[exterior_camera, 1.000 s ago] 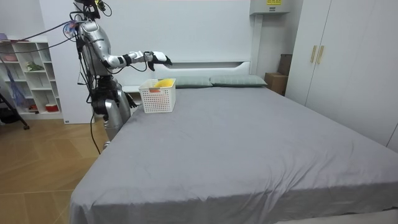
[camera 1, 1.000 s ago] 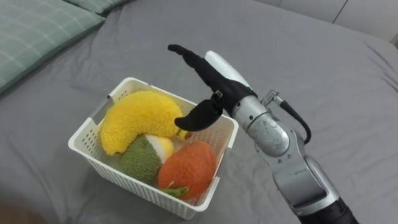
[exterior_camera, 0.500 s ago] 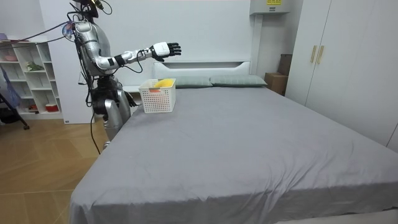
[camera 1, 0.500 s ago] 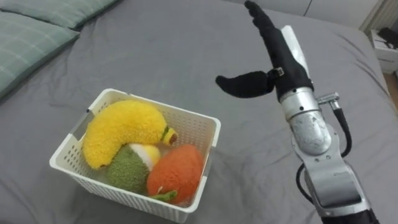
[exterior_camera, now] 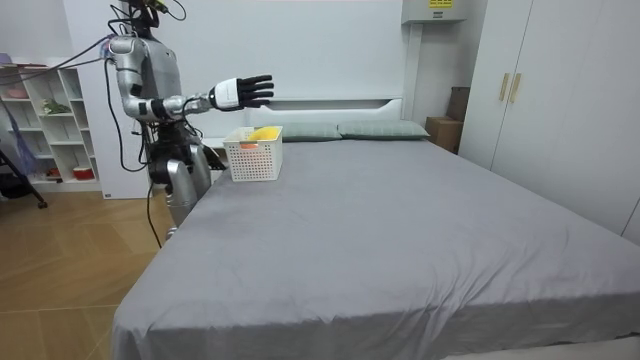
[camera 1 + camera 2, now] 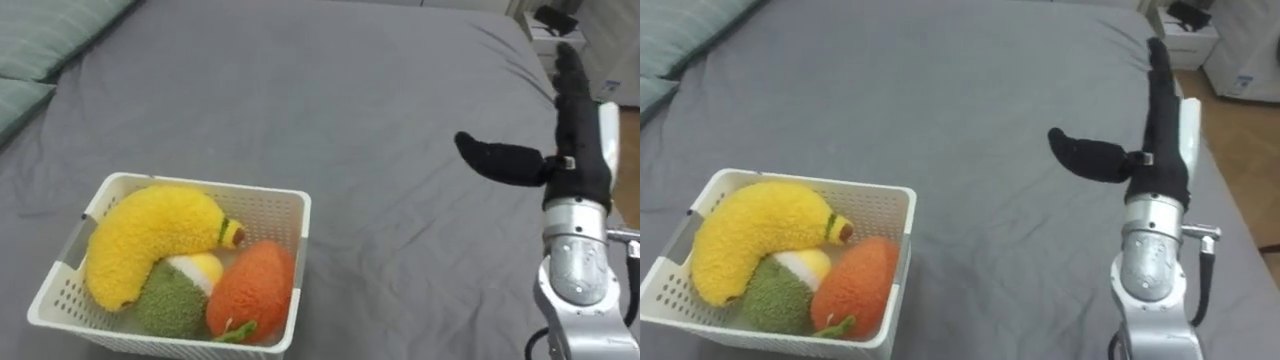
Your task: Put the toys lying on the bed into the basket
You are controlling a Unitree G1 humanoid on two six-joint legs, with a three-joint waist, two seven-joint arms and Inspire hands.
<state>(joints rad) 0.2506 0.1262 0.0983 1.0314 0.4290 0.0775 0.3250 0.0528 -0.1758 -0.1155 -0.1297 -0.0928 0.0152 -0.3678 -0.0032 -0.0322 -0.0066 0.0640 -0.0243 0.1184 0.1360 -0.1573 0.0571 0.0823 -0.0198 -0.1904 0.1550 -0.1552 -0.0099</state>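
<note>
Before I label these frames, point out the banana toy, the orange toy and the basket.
banana toy (image 6: pixel 140 243): left eye view, mid-body.
orange toy (image 6: pixel 250 290): left eye view, rounded side.
basket (image 6: pixel 265 191): left eye view, far rim.

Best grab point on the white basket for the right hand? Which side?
Probably the basket's right-end rim near its far corner, right hand coming from the right, fingers over the top. That rim faces the hand and is bare there; nearer, the orange toy crowds it.
</note>
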